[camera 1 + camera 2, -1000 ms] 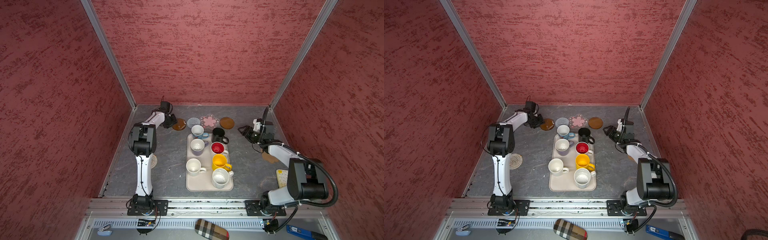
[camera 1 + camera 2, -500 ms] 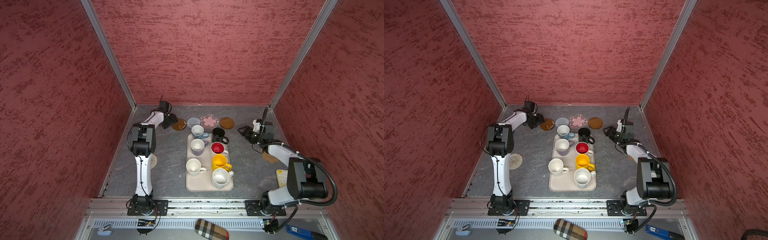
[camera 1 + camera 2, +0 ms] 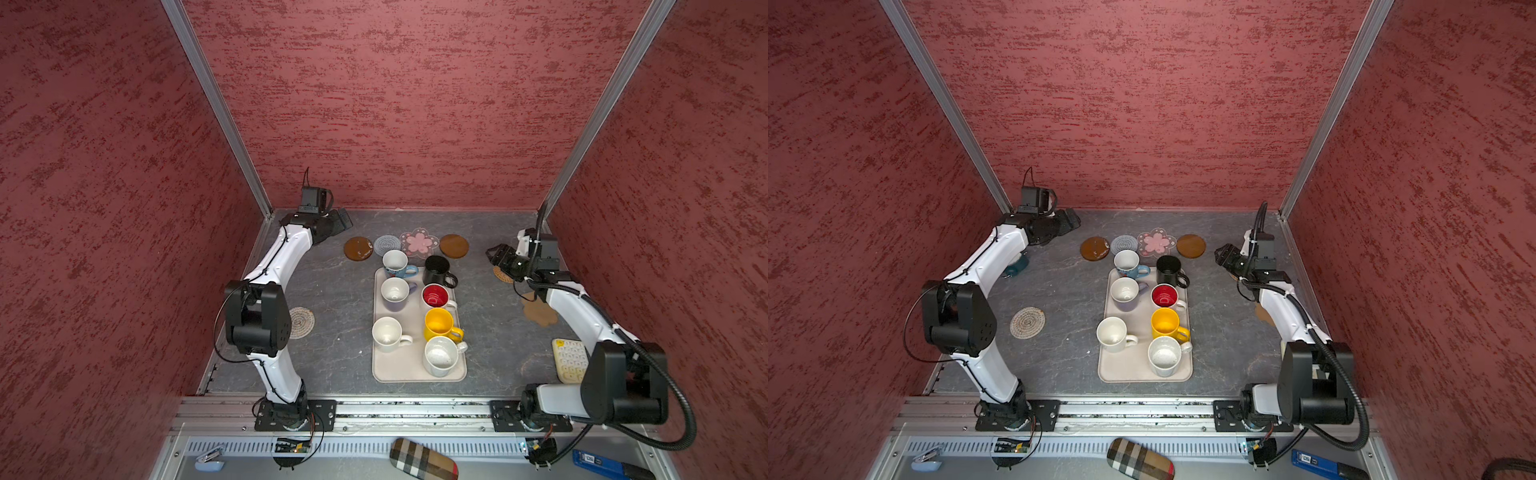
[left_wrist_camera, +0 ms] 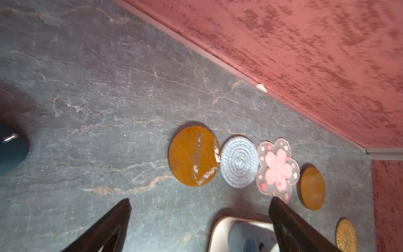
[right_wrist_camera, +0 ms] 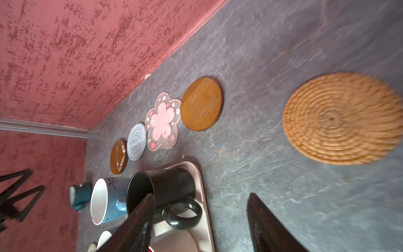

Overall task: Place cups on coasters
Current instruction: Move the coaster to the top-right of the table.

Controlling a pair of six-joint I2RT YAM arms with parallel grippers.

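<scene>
1. Left gripper [image 4: 200, 200]: jaws fully apart, holding nothing; it hangs over bare tabletop at the far left corner, left of the coaster row
2. Right gripper [image 5: 200, 196]: jaws partly apart, also empty; it hovers at the far right near the wicker coaster [image 5: 342, 119], with the black mug [image 5: 165, 187] ahead of it
3. Seven cups stand upright, crowded on or at the beige tray [image 3: 415, 374] in the centre, and a teal one is apart at the far left; none sits on a coaster, so the task appears to be at its start
4. Four coasters lie in a far row: left brown disc [image 3: 358, 248], grey spiral disc [image 3: 386, 245], pink flower [image 3: 419, 242], right brown disc [image 3: 454, 246]. A pale spiral disc [image 3: 301, 322] lies alone at the left; a tan scalloped coaster [image 3: 540, 311] lies at the right, partly under the right arm
5. Judged step: pick a first cup. Take the far ones first, the blue-base mug [image 3: 395, 264] with the left arm and the black mug with the right
6. Put one finger inside the rim and one outside the wall, away from the handle; lift straight up to clear the neighbours
7. Lower the cup centred on its coaster and release only once the base sits flat
</scene>
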